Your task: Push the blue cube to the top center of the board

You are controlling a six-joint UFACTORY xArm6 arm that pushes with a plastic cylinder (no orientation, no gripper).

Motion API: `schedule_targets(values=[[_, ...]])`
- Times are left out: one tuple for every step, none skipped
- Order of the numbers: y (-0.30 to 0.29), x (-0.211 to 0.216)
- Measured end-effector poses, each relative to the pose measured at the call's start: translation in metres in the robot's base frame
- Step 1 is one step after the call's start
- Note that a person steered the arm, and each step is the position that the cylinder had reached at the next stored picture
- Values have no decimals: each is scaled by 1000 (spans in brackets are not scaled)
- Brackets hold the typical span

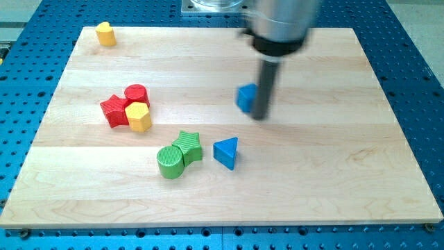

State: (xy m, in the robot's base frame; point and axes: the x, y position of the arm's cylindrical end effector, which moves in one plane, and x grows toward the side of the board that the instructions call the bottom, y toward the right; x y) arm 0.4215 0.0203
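The blue cube [245,97] sits a little right of the board's centre, in the upper half. My tip [260,115] is right against the cube's right side, and the rod hides part of it. A blue triangular block [227,152] lies below the cube, towards the view's bottom.
A green star [188,146] and a green cylinder [170,162] touch each other left of the blue triangle. A red star [113,110], a red cylinder [137,94] and a yellow hexagonal block [139,117] cluster at the left. A yellow block [105,33] stands at the top left corner of the wooden board [347,180].
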Motion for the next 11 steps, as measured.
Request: schedule_targets(values=[[23, 16], [-32, -30], [-24, -113], [-22, -116], [31, -102], [14, -141], [-38, -167], [-41, -138], [-94, -130], [-102, -185], [-78, -194]])
